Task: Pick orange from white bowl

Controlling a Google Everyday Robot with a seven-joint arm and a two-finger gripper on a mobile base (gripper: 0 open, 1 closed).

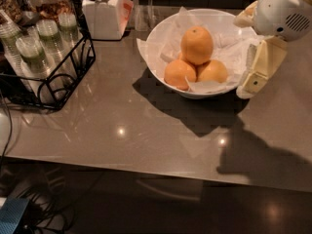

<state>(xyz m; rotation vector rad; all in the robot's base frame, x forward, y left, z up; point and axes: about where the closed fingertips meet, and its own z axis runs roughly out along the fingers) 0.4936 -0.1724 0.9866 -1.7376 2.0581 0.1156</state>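
White bowl's right rim behind the gripper; arm beyond the top-right edge.

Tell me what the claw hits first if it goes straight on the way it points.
Probably the right side of the white bowl: the claw hangs over the bowl's right rim, pointing down and slightly left. It might hit the table beside the bowl instead; depth is unclear.

The orange sits atop two smaller oranges in the white bowl. The gripper hangs over its right rim.
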